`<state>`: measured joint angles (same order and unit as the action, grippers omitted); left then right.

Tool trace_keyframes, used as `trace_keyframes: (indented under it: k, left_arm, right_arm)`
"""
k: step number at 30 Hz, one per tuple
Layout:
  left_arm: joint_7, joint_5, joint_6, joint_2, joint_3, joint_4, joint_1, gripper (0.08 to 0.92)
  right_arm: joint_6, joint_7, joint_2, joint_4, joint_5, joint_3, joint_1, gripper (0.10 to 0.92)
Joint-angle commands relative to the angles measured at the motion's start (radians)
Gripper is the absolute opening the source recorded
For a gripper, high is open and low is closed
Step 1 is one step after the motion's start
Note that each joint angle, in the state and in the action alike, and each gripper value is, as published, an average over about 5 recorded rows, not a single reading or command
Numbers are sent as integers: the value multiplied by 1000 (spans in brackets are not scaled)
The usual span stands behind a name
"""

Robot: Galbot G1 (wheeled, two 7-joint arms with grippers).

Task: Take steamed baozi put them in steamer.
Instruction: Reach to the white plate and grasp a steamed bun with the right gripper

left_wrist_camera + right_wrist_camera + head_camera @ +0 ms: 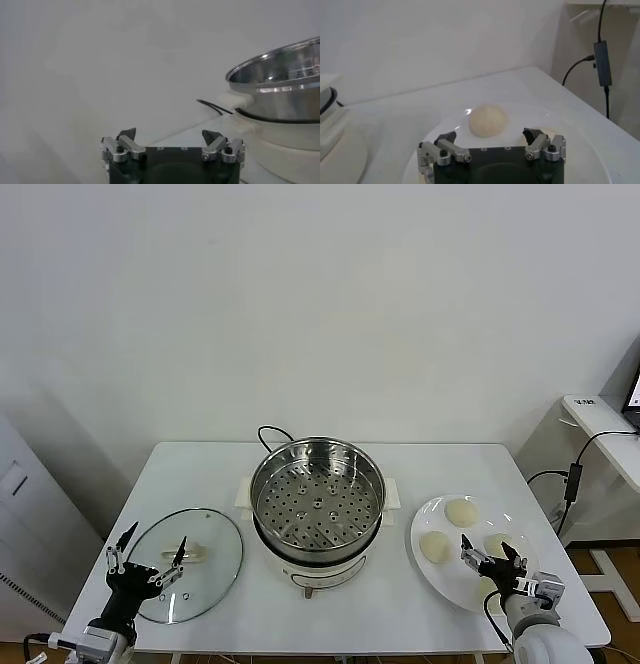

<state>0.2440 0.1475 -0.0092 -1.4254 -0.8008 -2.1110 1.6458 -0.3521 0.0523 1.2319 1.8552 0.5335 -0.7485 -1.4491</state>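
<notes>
Nothing moved yet: steamer point(317, 506) at frame centre empty, four baozi point(461, 512) on plate point(425, 519) lower right. Right gripper point(492, 562) apart above plate; left gripper point(147, 553) apart over lid point(205, 534), lower left.

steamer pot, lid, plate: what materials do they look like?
Steamer: looks like polished stainless steel, with mirror reflections and a perforated floor; its base looks like white plastic.
Lid: clear glass, since the table shows through it, with what seems a metal rim.
Plate: glossy white, probably ceramic or melamine; the look leaves that open.
</notes>
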Motion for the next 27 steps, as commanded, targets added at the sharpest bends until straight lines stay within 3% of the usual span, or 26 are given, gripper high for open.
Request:
trace_keyframes:
  k: [1, 9, 17, 21, 27]
  left_arm:
    - [6, -18, -24, 26, 0, 10, 17, 823]
    - [7, -29, -42, 45, -2, 18, 22, 823]
    - [4, -28, -45, 32, 2, 23, 14, 823]
    - [4, -25, -43, 20, 4, 27, 8, 823]
    - [1, -13, -37, 15, 8, 27, 0, 823]
  right_arm:
    - [48, -153, -132, -5, -10, -39, -14, 823]
    - [290, -736, -630, -229, -261, -148, 31, 823]
    - [335, -1171, -966, -411, -451, 55, 347, 823]
    - [305, -1280, -1015, -462, -495, 445, 731, 823]
    - [296, -1345, -887, -588, -579, 1017, 1294, 823]
